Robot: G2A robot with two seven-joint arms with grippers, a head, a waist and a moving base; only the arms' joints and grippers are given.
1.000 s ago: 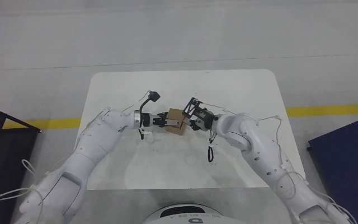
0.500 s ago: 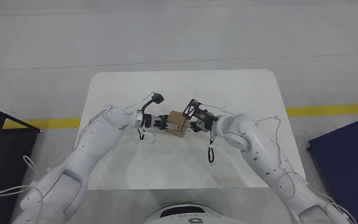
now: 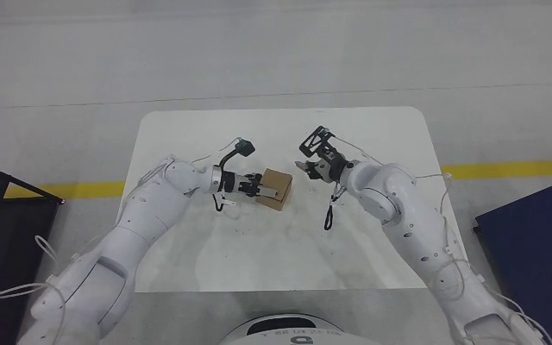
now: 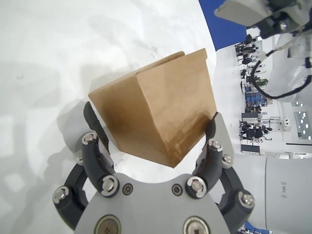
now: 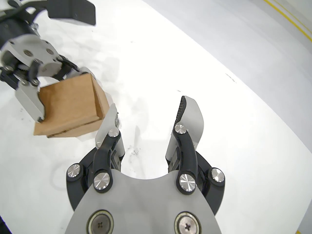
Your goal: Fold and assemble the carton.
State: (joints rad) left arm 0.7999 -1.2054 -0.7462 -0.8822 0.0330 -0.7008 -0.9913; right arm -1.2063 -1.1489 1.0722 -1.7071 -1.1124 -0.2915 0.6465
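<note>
The small brown cardboard carton point(image 3: 277, 188) sits at the middle of the white rounded table point(image 3: 362, 250). Its long axis runs roughly left to right, and its open, flapped end points right. The left gripper point(image 4: 152, 118) is open around the carton's left end, one finger on each side. Slightly farther and to the right, the right gripper point(image 5: 148, 109) hangs near the carton without touching it, fingers spread and holding nothing.

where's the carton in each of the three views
top view: carton near the middle of the table, between the left end effector's open fingers.
left wrist view: carton between that end effector's own open fingers.
right wrist view: carton between the far end effector's open fingers.
shared landmark: the left end effector open around it.
</note>
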